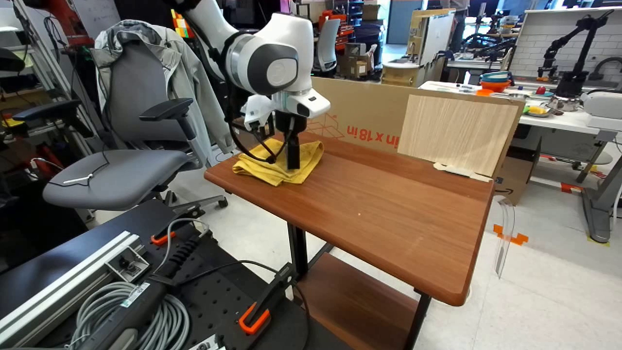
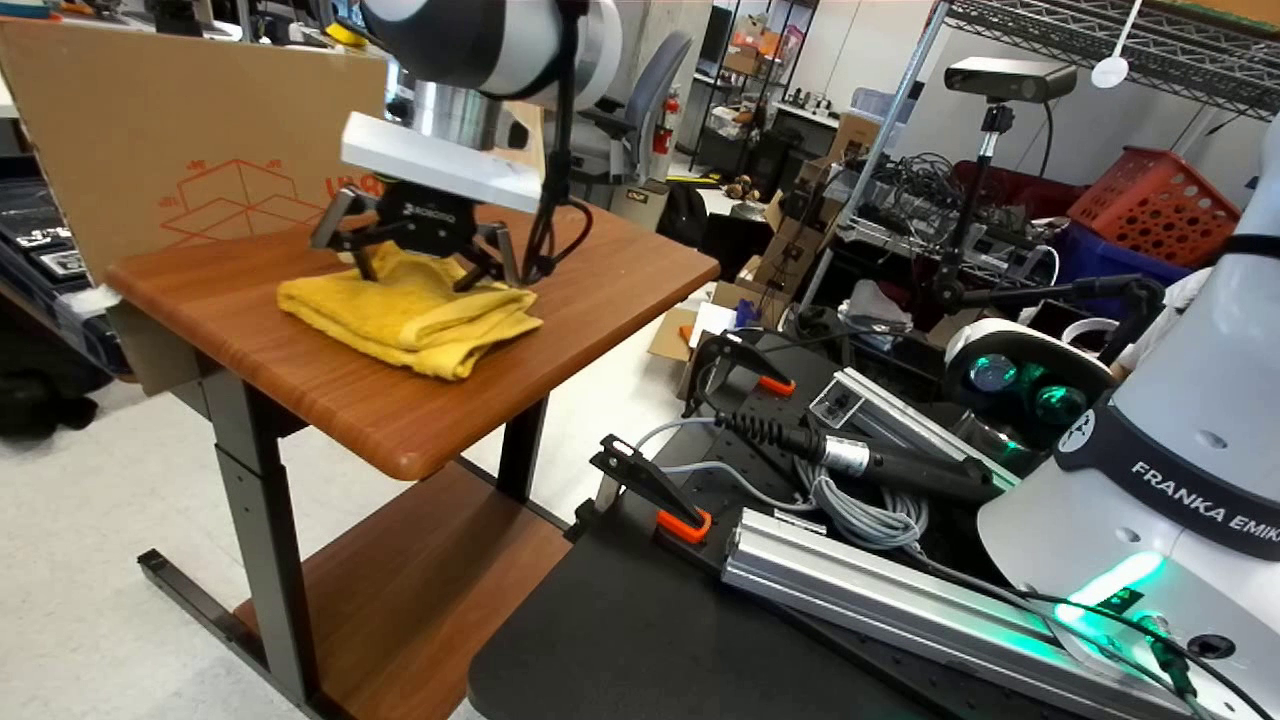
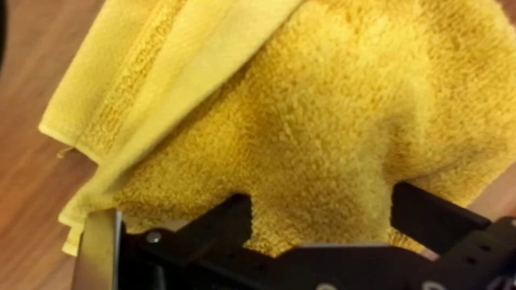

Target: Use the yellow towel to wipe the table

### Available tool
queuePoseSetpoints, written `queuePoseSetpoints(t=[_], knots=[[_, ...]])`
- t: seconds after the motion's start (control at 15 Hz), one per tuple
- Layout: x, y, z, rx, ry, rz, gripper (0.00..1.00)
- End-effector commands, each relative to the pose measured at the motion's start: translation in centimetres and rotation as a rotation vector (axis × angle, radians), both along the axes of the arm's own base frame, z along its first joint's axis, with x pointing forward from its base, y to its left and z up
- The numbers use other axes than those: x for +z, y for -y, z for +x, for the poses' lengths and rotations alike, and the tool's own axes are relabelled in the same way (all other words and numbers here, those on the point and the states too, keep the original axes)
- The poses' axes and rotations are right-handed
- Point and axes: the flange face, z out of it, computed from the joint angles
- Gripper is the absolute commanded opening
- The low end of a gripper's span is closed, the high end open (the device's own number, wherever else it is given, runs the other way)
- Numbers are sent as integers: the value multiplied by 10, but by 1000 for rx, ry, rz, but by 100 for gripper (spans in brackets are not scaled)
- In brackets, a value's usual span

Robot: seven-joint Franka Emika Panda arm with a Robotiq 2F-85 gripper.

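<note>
The yellow towel lies folded and rumpled near one end of the brown wooden table. In an exterior view, the towel has its layered edges toward the table's near corner. My gripper points down into the towel, with its fingers spread wide. In the wrist view, the towel bulges up between the two black fingertips of the gripper and meets both inner faces. The gripper is open around this thick bunch of cloth. The towel rests on the table, and the fingertips' lowest parts are partly hidden by it.
A cardboard panel stands along the table's back edge, with a light wood board leaning on it. A grey chair stands beyond the towel end. A black bench with clamps and cables stands beside the table.
</note>
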Motion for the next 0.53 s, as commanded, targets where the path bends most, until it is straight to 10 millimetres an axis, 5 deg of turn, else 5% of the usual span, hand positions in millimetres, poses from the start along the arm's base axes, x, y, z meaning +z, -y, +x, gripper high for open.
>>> queuePoseSetpoints(t=[0.0, 0.27, 0.47], knots=[[-3, 91, -19, -102, -100, -70, 100], [-6, 214, -12, -339, -149, -111, 100], [8, 284, -8, -504, -155, -98, 100]])
